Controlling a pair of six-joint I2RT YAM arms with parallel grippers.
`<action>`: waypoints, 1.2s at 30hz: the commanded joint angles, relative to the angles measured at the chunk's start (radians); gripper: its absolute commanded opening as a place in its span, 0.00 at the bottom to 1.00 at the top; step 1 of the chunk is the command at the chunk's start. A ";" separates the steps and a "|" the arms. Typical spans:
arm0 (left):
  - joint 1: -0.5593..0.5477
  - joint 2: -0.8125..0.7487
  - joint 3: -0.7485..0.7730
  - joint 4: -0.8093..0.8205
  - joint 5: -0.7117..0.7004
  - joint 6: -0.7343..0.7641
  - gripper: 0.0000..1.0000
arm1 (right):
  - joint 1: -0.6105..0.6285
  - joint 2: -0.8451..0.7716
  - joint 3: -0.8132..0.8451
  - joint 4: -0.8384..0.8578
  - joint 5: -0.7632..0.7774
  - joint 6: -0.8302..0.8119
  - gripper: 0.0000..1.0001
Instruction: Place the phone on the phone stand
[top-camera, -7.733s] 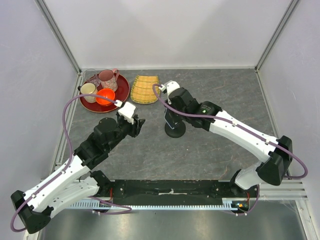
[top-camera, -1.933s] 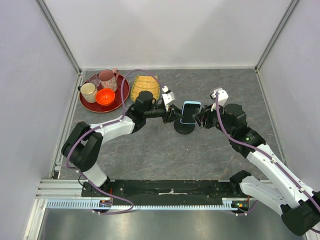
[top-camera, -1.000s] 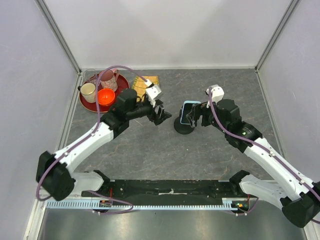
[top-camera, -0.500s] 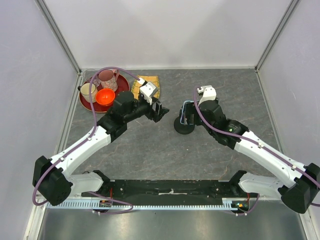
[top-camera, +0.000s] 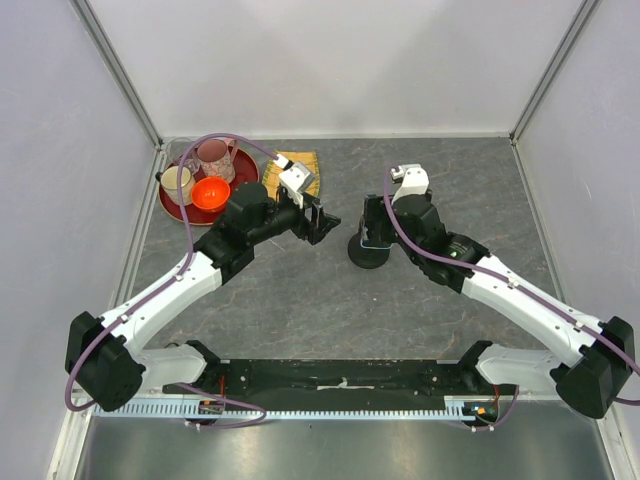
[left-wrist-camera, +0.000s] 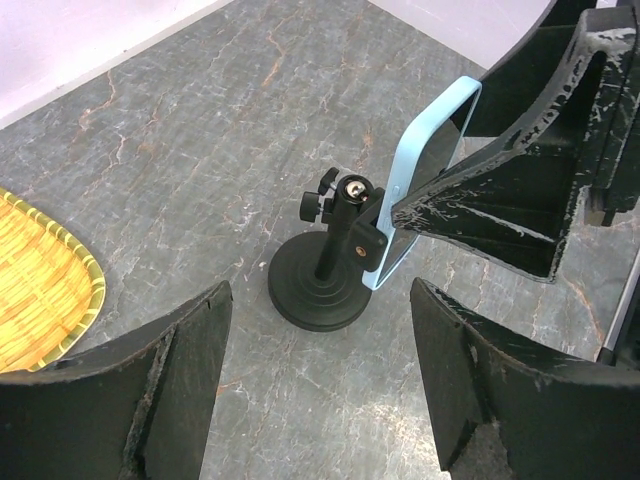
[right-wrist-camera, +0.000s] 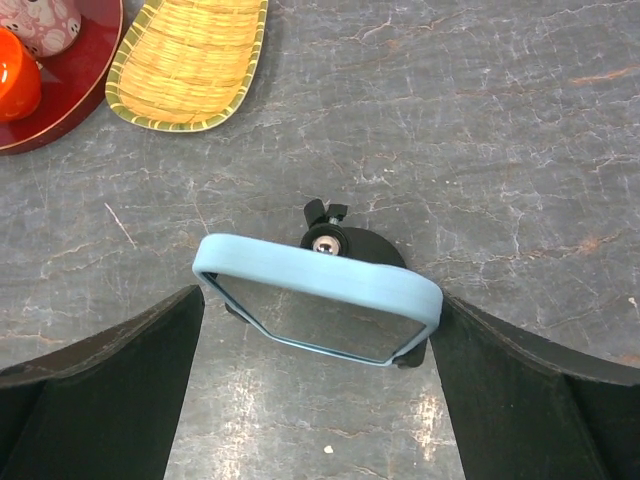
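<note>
We start with the containers. A red plate (right-wrist-camera: 70, 80) sits at the far left of the table (top-camera: 330, 310) and carries a pink mug (right-wrist-camera: 35, 20), an orange bowl (right-wrist-camera: 15, 85) and a cream mug (top-camera: 177, 181). We can make out nothing inside any of them. Just beside the plate lies a woven tray (right-wrist-camera: 190, 60), showing only its own yellow weave.

The phone (left-wrist-camera: 440, 140) is up at the stand (left-wrist-camera: 318, 292), near the middle of the table. It is tilted on its short edge, with its light blue case against the stand's small clamp head. The right tool (right-wrist-camera: 322, 305) is open around it. The fingers are spread wide, one at each long side of the phone, and they meet the case at its corners. The left tool (top-camera: 318, 222) hovers near the stand's left side. Its fingers are wide apart, grip nothing, and are clear of both stand and phone.

From above, the right tool hides nearly all of the phone, and only the stand's round base shows. The left wrist view gives us the side of the stand. There we see the upright post, its knob, and the clamp head touching the lower part of the case edge. The right wrist view looks down over the phone's top edge onto the dark screen, with the knob and base just behind it. Only the top view shows the cream mug.
</note>
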 joint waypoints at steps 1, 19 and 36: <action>-0.004 0.006 0.006 0.044 0.012 -0.036 0.78 | 0.005 0.019 0.063 0.041 0.027 0.041 0.98; -0.004 -0.003 0.000 0.040 -0.074 -0.045 0.73 | 0.057 0.070 0.084 -0.043 0.271 0.151 0.98; -0.004 -0.089 -0.046 0.064 -0.321 -0.073 0.72 | 0.136 0.167 0.144 -0.112 0.461 0.282 0.65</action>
